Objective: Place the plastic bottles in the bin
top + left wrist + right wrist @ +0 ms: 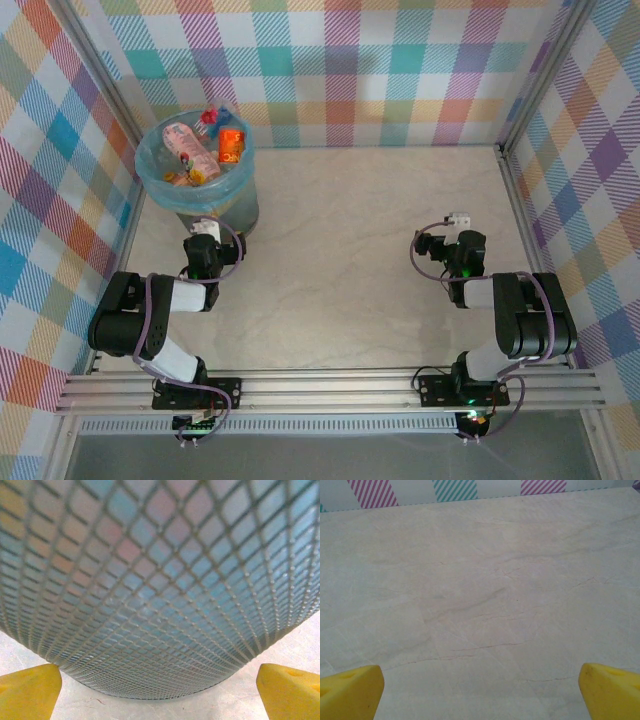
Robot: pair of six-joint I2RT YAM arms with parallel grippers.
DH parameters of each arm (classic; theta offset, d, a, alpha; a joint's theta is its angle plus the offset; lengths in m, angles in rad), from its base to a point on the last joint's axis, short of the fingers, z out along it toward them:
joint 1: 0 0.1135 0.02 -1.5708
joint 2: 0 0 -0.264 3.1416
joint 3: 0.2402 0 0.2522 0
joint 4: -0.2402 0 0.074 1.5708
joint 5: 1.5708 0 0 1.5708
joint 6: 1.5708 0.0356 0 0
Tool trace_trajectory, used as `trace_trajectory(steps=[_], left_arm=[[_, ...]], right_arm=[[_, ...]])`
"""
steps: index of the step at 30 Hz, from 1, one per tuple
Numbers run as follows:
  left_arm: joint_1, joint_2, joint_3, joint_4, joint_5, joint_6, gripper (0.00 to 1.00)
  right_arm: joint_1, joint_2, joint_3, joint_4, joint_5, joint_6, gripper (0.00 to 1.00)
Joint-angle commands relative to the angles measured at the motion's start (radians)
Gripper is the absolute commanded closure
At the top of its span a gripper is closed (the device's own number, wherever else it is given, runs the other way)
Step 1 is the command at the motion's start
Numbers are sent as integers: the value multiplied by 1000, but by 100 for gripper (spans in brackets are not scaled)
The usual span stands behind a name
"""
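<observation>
We find the bottles [190, 146] inside the bin [228, 205], upper left of the top view. Left gripper [159, 692] faces its mesh wall, right gripper [480, 692] faces the desk [480, 580]. Both sets of fingers are released and empty, as we judge loading done.

The left arm [150, 310] was folded sharply at the elbow, forearm reaching forward from the base. The left gripper [160, 692] sat low and level, its yellow fingertips [30, 692] spread wide with nothing between them. The right arm [520, 315] was folded likewise. The right gripper [480, 692] tilted downward, jaws fully apart and empty.
</observation>
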Motion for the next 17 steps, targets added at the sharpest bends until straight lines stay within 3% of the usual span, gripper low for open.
trace_trajectory(steps=[1,17], left_arm=[[10,5,20,-14,17,-9,0],[7,5,18,-10,13,-6,0]], right_arm=[[-6,5,20,3,3,15,0],[-6,5,19,4,4,14,0]])
